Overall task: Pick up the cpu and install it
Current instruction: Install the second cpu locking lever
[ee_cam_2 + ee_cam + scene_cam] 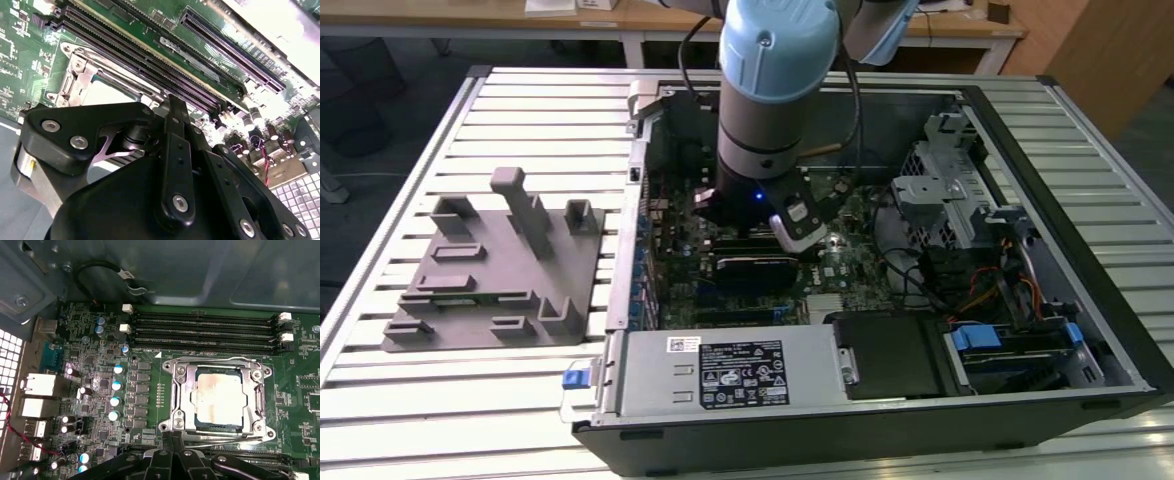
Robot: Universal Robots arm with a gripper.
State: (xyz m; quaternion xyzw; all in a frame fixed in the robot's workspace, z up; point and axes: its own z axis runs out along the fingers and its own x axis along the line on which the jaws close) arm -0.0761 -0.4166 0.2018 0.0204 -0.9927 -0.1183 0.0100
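Observation:
The cpu [218, 397], a small square chip with a pale silver top, lies flat inside the metal-rimmed socket frame [176, 395] on the green motherboard. In the second wrist view a slice of the cpu [107, 92] shows just beyond the black fingers. My gripper [171, 436] hovers beside the socket's edge, near the memory slots, with its fingers pressed together and nothing between them. It is apart from the chip. In the exterior view the arm [767, 100] reaches down into the middle of the open computer case [1107, 330].
Long memory slots [205, 330] run beside the socket, and capacitors [116, 385] and rear ports [37, 385] stand on its other side. A grey plastic tray [494, 270] with upright posts sits on the slatted table at the exterior view's left. Power supply [720, 375], drive cage [947, 190] and cables crowd the case.

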